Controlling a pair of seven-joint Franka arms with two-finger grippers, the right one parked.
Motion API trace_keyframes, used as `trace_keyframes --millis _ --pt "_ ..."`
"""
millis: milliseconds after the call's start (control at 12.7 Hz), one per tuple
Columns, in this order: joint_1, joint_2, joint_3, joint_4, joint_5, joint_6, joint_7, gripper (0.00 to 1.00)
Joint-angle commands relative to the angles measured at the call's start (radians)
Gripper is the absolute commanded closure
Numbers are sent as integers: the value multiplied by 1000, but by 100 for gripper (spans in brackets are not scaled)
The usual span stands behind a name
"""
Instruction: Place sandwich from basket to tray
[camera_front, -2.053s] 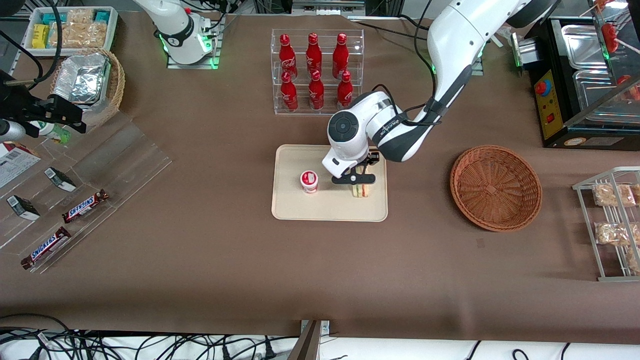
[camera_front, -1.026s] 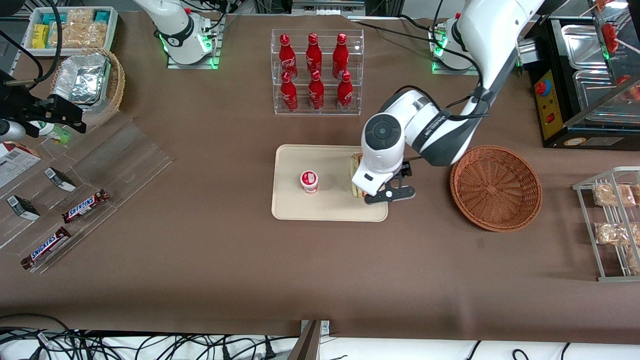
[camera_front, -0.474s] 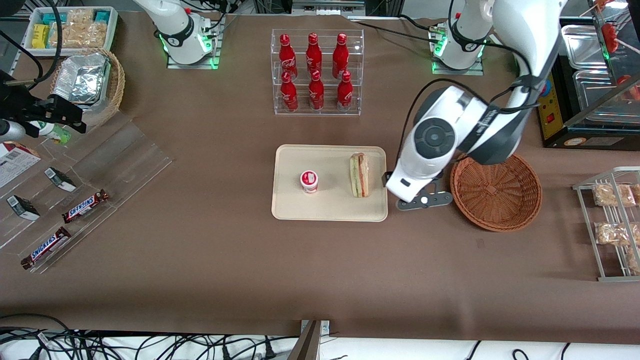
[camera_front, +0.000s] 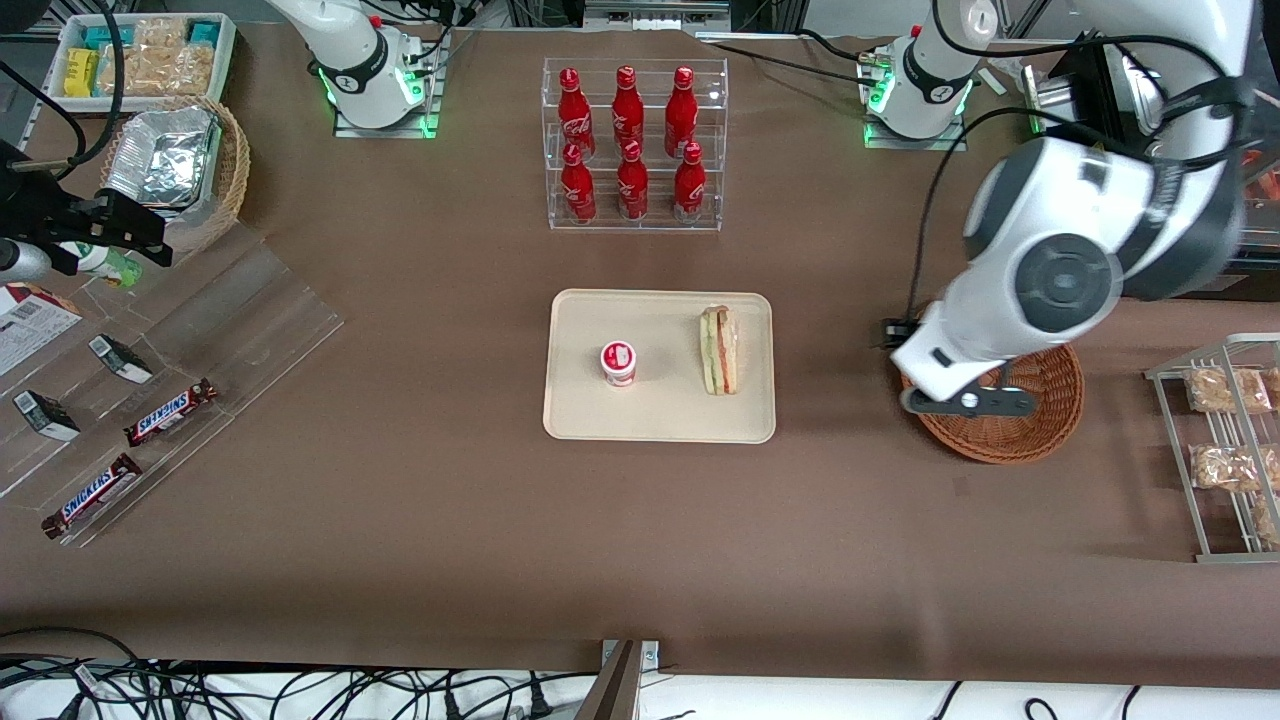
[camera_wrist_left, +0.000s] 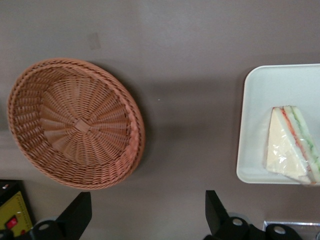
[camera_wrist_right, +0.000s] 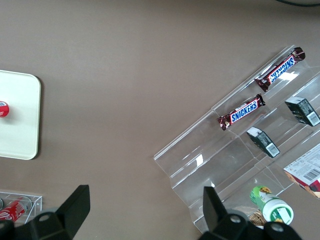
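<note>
The sandwich (camera_front: 719, 350) lies on its side on the cream tray (camera_front: 660, 415), on the part nearest the basket; it also shows in the left wrist view (camera_wrist_left: 290, 147) with the tray (camera_wrist_left: 260, 100). The reddish-brown wicker basket (camera_front: 1050, 395) stands beside the tray toward the working arm's end and holds nothing (camera_wrist_left: 75, 122). My left gripper (camera_front: 968, 402) is open and empty, raised above the basket's rim nearest the tray. In the wrist view the gripper (camera_wrist_left: 147, 220) hangs over bare table between basket and tray.
A small cup with a red and white lid (camera_front: 619, 362) stands on the tray beside the sandwich. A clear rack of red bottles (camera_front: 632, 145) stands farther from the camera. A wire rack of snack packs (camera_front: 1225, 440) and a black appliance (camera_front: 1105, 215) lie toward the working arm's end.
The gripper let go of the sandwich on the tray, rose, and moved away sideways to above the basket. The sandwich stays on the tray.
</note>
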Motion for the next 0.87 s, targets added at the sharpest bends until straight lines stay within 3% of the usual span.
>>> trace_keyframes --millis 0,158,395,789 --pt "-10 -12 55 23 -59 -28 109 0" --pt "-16 -38 127 23 -110 -28 219 0" --pt "-16 -46 196 23 -127 -28 313 0" --pt "-16 -48 230 25 -114 -28 350 0"
